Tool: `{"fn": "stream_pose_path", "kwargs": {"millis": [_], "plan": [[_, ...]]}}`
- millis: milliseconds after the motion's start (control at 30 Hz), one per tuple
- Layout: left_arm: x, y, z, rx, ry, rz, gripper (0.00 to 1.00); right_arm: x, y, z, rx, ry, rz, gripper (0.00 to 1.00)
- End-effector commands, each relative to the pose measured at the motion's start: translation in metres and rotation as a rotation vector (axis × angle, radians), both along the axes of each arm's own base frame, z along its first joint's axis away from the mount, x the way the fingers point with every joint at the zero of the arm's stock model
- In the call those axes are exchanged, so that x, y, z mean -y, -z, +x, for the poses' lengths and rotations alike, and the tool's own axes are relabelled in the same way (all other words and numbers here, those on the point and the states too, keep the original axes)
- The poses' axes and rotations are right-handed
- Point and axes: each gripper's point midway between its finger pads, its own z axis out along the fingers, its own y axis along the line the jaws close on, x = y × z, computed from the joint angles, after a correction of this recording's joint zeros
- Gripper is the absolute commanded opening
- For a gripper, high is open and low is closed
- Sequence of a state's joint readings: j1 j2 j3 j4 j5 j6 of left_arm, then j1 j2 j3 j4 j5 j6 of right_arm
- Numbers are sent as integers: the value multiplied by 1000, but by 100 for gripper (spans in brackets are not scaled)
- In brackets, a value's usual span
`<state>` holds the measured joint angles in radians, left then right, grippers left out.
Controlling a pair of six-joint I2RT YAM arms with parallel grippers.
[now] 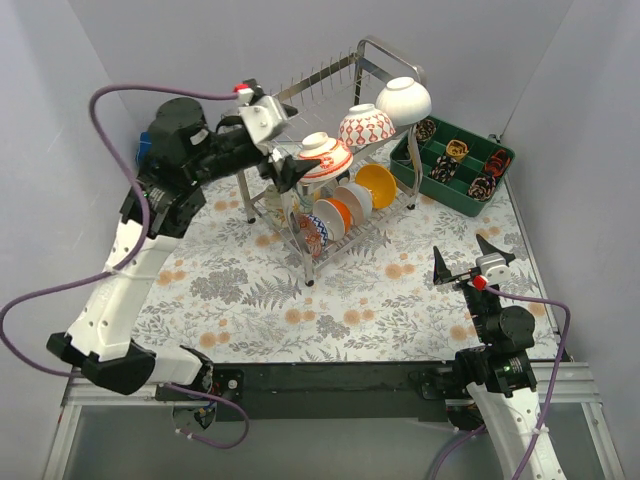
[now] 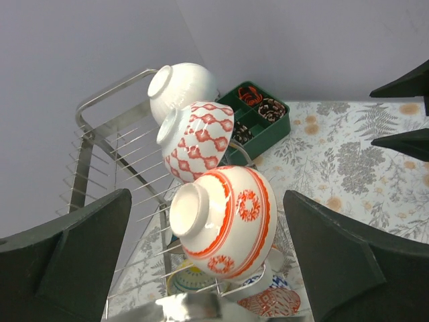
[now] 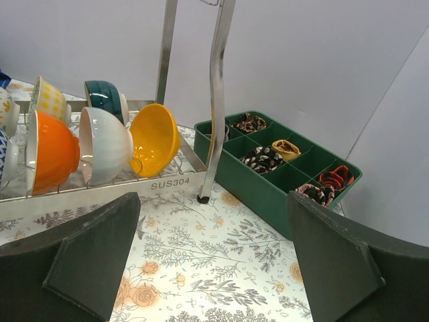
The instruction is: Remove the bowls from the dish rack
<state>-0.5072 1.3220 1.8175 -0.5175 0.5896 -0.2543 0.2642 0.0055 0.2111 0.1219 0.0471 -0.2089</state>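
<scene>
Left hand (image 2: 206,221) spread wide, flanking the red-ringed bowl (image 2: 231,218) without touching, seemingly lining up a grasp; that bowl leans on the dish rack's (image 1: 300,85) upper tier beside 2 others, likely tipped to drain; right hand (image 3: 213,208) also spread, well above the counter (image 1: 250,300), facing the lower-tier bowls (image 3: 107,144); none unloaded yet.

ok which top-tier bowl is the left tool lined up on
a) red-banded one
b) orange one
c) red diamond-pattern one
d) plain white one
a: in the left wrist view the red-banded bowl sits centred between the sides of the open left tool, on the dish rack.
</scene>
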Motion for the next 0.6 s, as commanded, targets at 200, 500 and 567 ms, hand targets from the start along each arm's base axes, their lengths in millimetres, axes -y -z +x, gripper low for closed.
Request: {"fn": "stream_pose_path", "kwargs": {"millis": [200, 500, 567], "plan": [[36, 20, 5, 116, -148, 183, 98, 6, -25, -15, 111, 9, 46, 99], [34, 51, 27, 75, -256, 279, 98, 6, -26, -15, 115, 11, 46, 99], [34, 48, 30, 82, -272, 264, 98, 6, -26, -15, 115, 12, 46, 98]]}}
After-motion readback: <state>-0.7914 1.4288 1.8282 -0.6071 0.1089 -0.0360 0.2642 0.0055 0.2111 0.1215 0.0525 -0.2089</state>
